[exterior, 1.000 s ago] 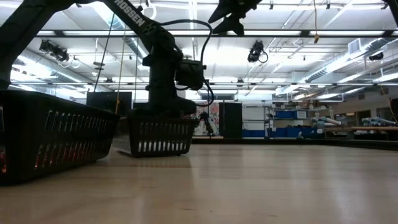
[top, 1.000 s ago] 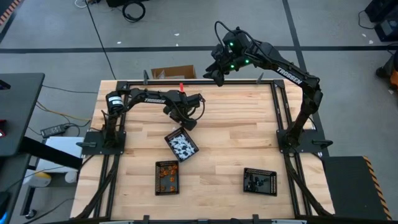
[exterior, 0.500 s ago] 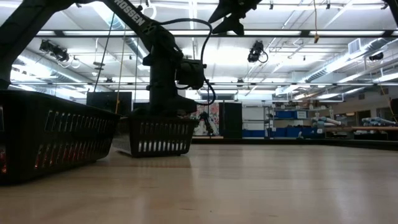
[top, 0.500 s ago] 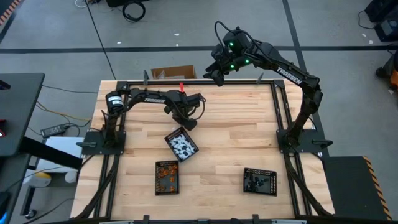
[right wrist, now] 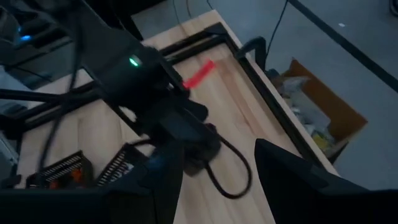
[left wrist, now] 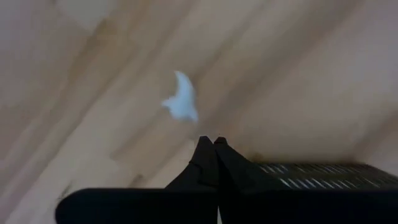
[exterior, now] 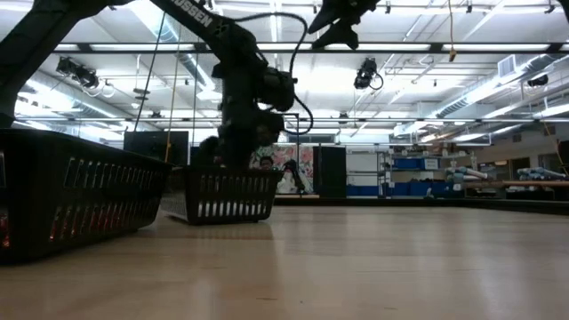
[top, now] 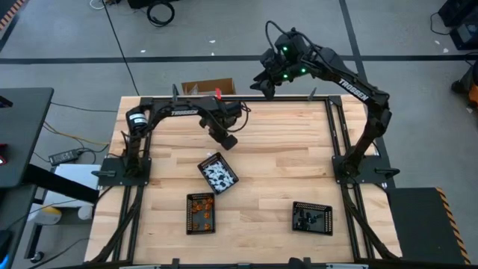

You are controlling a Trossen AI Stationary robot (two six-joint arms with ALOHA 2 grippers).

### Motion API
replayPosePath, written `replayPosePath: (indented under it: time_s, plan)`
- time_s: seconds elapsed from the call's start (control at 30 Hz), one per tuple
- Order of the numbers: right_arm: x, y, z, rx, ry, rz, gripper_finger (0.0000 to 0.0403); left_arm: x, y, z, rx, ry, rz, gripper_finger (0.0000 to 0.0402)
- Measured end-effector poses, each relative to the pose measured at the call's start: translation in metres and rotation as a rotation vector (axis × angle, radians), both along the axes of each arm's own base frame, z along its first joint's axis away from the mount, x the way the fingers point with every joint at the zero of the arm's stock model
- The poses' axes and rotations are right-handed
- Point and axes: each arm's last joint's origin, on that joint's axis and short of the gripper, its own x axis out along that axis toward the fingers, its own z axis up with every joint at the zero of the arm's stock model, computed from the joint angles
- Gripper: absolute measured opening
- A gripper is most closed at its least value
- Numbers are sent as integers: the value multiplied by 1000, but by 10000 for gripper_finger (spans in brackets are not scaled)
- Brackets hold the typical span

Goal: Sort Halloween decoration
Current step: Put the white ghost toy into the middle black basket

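Desk (top: 276,164) of pale wood carries three black trays so you can sort by colour: white pieces (top: 217,175) in the middle tray (top: 205,165), orange (top: 200,211) and black (top: 308,218) nearer you. Your left tool (top: 228,140), fingers pressed together, hangs above a white piece (left wrist: 181,99). Your right tool (top: 267,88) waits spread over the far edge.

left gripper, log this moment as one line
left gripper: shut, raised over table beyond white-piece tray | white piece: seen just past fingertips, grip unclear | right gripper: open, waiting high at far edge
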Motion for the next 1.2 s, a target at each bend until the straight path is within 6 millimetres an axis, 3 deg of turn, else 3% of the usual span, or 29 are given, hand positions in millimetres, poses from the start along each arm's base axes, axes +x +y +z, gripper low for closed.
replayPosePath:
  time_s: [0.2, 0.33, 0.63, 0.77, 1.2]
  plan:
    - [-10, -1, 4, -12, 18, -27, 203, -4, -12, 23, -17, -49, -37, 0]
    - [-8, -2, 4, -21, 10, -32, 203, 0, -7, 19, 66, -73, -26, 15]
    - [-4, 3, 5, -17, -12, -21, 203, 2, -3, -1, 149, -127, -48, 158]
    - [-1, 6, 7, -28, -30, -11, 203, -3, -3, -11, 152, -92, -43, 200]
    - [2, 6, 9, -19, -60, -21, 203, -8, -3, -32, 208, -57, -63, 208]
